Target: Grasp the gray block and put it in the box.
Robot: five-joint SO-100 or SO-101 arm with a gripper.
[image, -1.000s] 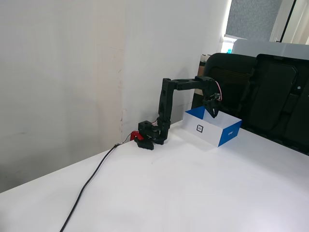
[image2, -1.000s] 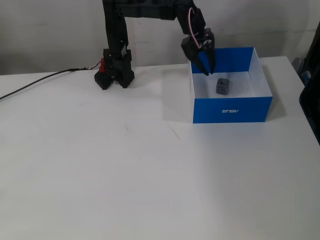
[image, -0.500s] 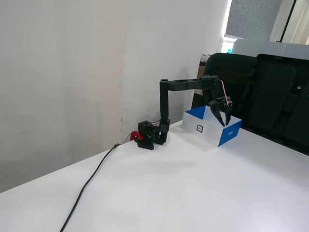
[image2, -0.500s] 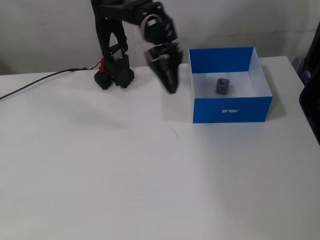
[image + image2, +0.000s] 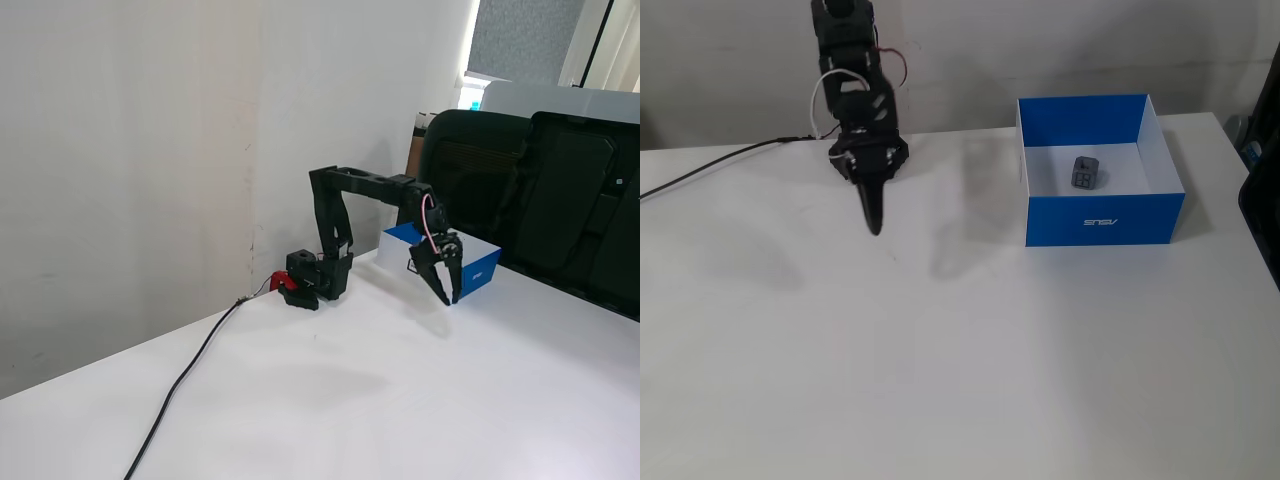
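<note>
The gray block point(image 5: 1086, 172) lies inside the box point(image 5: 1140, 220), on its white floor near the middle. The box has blue sides and stands at the right of the table in a fixed view. In the other fixed view the box point(image 5: 482, 272) shows a white side with a small dark mark, and the block is hidden inside it. My gripper point(image 5: 873, 226) hangs tip down over the bare table, well left of the box, with its jaws closed and nothing between them. In the side-on fixed view the gripper point(image 5: 448, 296) stands in front of the box.
The arm's base point(image 5: 318, 277) with a red clamp point(image 5: 284, 281) stands by the wall. A black cable point(image 5: 190, 372) runs from it across the white table point(image 5: 380, 400). Black chair backs point(image 5: 560, 190) stand behind the table's far edge.
</note>
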